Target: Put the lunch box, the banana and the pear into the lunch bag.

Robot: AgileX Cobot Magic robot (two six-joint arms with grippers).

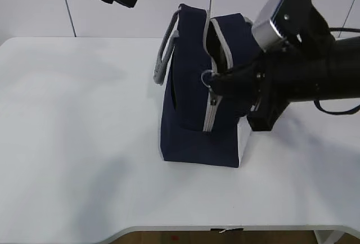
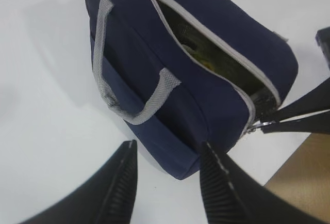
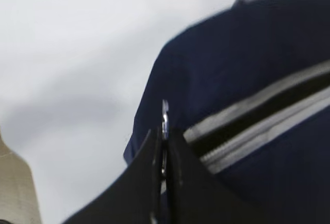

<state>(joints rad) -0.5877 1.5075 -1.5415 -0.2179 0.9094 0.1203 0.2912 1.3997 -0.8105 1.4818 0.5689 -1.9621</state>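
Observation:
The navy lunch bag stands on the white table, its grey zipper partly open along the top. My right gripper is shut on the metal zipper pull at the bag's near end; it also shows in the left wrist view. Through the open zipper I see something yellow and greenish inside the bag; I cannot tell which item it is. The lunch box, banana and pear are otherwise hidden. My left gripper is open and empty, held above the table beside the bag's corner.
The bag's grey loop handle hangs on its left side. The white table lies bare to the left and front of the bag. The table's front edge is close below.

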